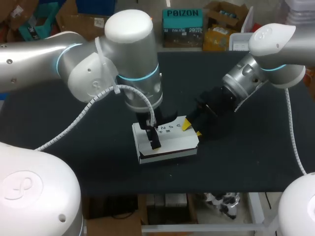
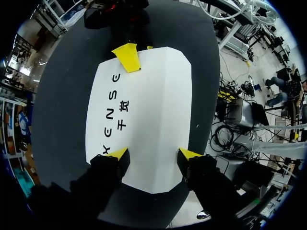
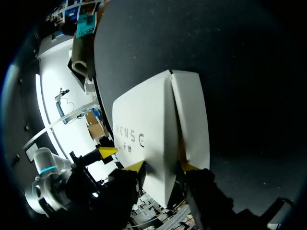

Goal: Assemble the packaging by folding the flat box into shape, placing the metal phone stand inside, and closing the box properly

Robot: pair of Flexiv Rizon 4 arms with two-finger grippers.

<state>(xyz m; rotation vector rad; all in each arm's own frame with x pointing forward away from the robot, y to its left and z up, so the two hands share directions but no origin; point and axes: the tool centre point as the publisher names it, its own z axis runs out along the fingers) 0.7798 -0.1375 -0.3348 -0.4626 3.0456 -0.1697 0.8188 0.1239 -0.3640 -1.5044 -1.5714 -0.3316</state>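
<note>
From above, the white box (image 1: 172,142) lies with its lid folded over but not fully closed on the dark table (image 1: 246,162), directly under my left gripper (image 1: 152,135). That gripper comes straight down onto the lid, I judge to pin it so the box cannot slide. My right gripper (image 1: 192,128) meets the box's right end. One yellow tip is on the lid and the other against the end face.

From my left wrist, my left gripper (image 2: 153,154) is spread wide. Both yellow tips rest on the near edge of the box (image 2: 148,110) and nothing is clamped between them. This is a press, not a grasp. Ahead of them, at the far end of the lid, lies one fingertip (image 2: 128,57) of my right gripper.

From my right wrist, the box's end edge (image 3: 170,124) runs in between the tips of my right gripper (image 3: 162,166). One tip is on the printed face and one on the end face. Both seem to touch, so I read it as pinching that edge, probably to seat the closing flap. Beside them shows one of my left fingertips (image 3: 108,152).

The phone stand is nowhere in sight, and I cannot tell whether it is inside.
</note>
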